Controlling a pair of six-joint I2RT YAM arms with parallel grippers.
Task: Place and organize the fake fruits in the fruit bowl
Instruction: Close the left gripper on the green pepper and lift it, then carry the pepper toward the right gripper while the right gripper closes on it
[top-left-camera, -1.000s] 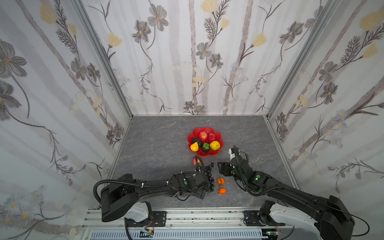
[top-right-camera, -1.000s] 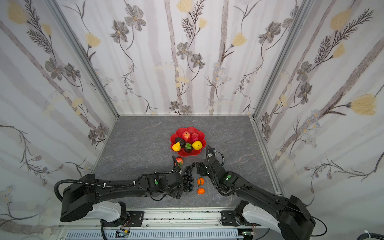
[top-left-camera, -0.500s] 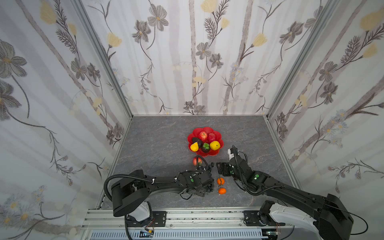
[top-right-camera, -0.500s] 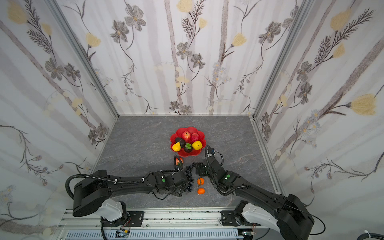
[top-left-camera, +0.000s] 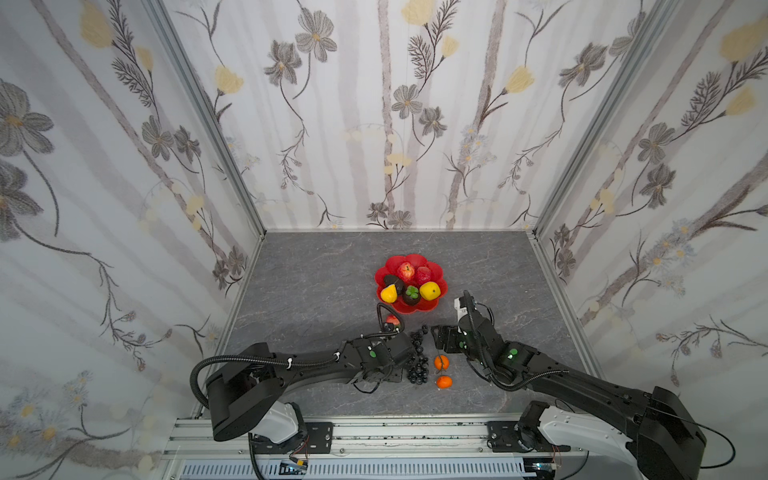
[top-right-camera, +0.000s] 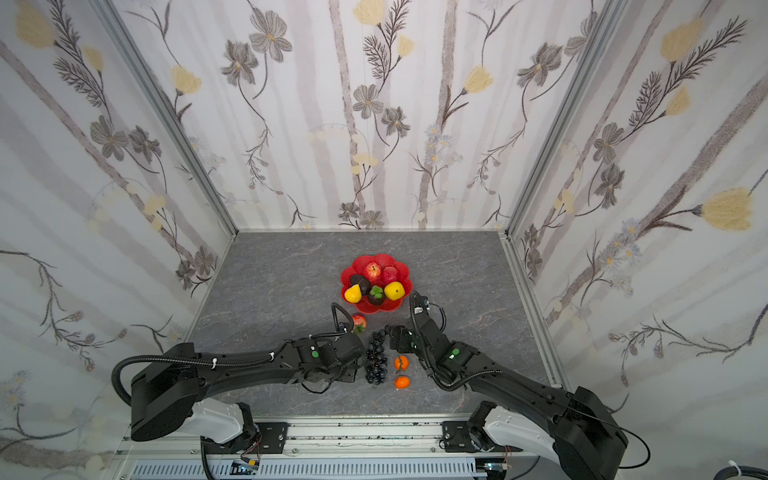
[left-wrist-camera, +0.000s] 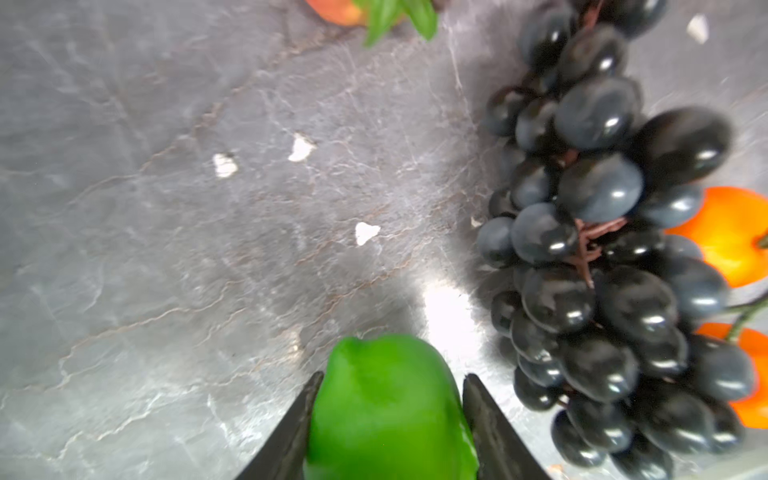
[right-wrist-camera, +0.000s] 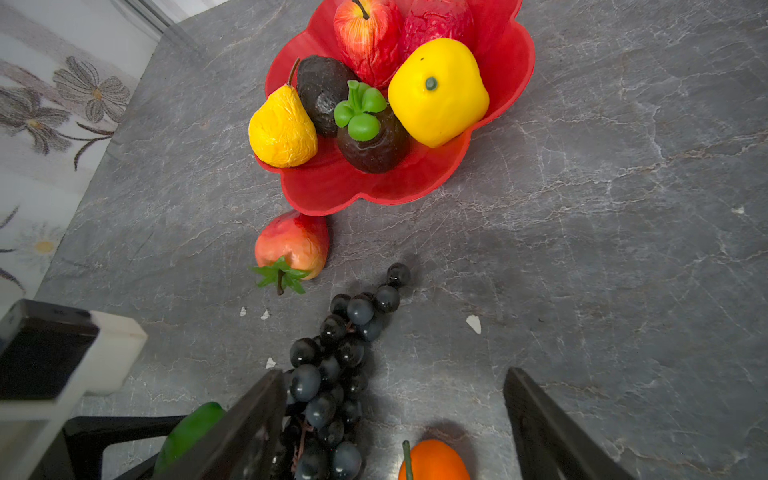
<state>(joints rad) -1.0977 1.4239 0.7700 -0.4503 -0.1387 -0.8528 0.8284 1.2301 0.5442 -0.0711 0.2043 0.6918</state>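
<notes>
Six fake fruits (top-left-camera: 429, 290) sit in the fruit bowl (top-left-camera: 415, 309) on the table (top-left-camera: 316, 286). I see left jaws clamped on a green fruit (left-wrist-camera: 386, 407) beside the grape bunch (top-left-camera: 417, 372); right jaws gape empty.

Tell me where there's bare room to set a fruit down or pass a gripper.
Free: the near lip of the fruit bowl, in front of the mangosteen; the table right of the bowl, and left of it toward the wall. Crowded: between left gripper, on the green fruit, and right gripper, where grape bunch, oranges and peach lie.
</notes>
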